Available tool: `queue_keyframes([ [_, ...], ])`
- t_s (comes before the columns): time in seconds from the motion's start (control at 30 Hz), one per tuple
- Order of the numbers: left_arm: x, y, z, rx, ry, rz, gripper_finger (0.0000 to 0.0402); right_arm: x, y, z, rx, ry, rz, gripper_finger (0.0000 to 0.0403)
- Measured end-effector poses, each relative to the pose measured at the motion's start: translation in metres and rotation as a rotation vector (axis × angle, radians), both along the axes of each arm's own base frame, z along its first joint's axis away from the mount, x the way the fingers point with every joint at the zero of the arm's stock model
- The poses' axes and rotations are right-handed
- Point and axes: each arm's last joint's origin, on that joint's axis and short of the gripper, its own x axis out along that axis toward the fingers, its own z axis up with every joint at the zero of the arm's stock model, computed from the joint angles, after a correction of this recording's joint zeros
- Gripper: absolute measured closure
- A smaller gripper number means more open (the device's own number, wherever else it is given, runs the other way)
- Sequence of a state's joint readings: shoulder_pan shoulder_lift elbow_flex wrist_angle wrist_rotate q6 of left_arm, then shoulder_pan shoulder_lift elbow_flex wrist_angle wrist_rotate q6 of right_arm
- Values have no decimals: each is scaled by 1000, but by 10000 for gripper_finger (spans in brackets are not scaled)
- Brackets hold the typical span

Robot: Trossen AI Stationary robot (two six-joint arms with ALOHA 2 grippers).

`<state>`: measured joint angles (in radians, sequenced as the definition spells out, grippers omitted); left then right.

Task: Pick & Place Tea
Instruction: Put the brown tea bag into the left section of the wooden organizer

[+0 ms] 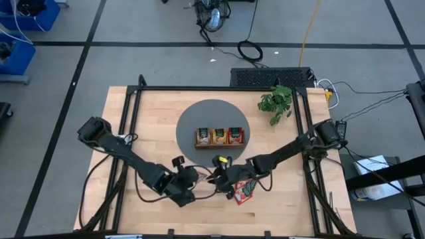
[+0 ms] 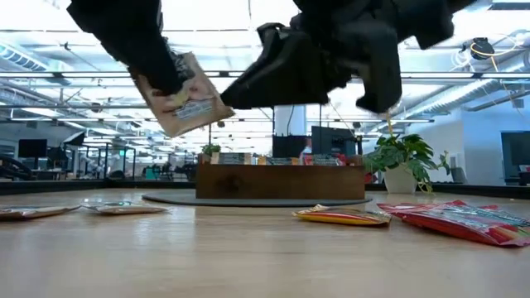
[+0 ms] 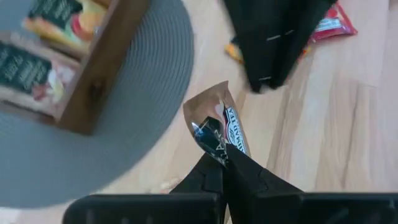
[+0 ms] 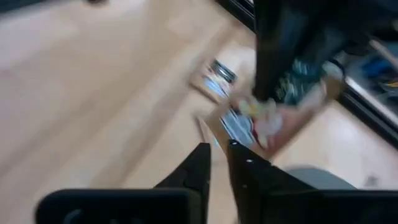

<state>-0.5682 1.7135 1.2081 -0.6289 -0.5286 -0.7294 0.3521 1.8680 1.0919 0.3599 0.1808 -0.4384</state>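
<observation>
Much of the handover is hard to read: in the high view the two dark wrists crowd together over the sachet, and in the low view their blurred housings fill the upper part, the tips of the right gripper [image 4: 219, 157] pointing at the sachet's edge. The left gripper [image 3: 222, 163] is clenched on a tea sachet [image 3: 216, 121], a flat foil-edged rectangle with a dark printed face, pinched at one short end so the rest sticks out beyond the fingertips, lifted clear of the pale wooden table [image 1: 133, 113]. The right gripper's fingers [image 4: 198, 163] stand slightly apart with a narrow gap, the sachet just beyond their tips; whether they touch it I cannot tell. Past the left fingertips lies a round grey ribbed mat [image 3: 143, 112] carrying a brown wooden tray [image 3: 102, 68] with sachets in its compartments. More flat crinkled sachets, red [image 2: 464, 222] and orange-yellow [image 2: 341, 217], lie loose on the table beneath the right arm
</observation>
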Motion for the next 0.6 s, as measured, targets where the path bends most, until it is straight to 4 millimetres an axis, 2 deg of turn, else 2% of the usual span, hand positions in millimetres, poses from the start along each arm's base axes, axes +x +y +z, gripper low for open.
queue_keyframes([
  [0.13,4,-7,-6,54,25,-59,398,-4,-1,-4,14,-74,-27,295],
  [0.33,7,-12,-29,107,115,-95,398,-8,-10,1,30,-135,-126,214],
  [0.47,11,-14,-36,133,113,-117,396,-7,-12,0,121,-108,-52,189],
  [0.6,14,-19,-35,148,56,-128,395,-3,-24,-1,274,-57,59,184],
])
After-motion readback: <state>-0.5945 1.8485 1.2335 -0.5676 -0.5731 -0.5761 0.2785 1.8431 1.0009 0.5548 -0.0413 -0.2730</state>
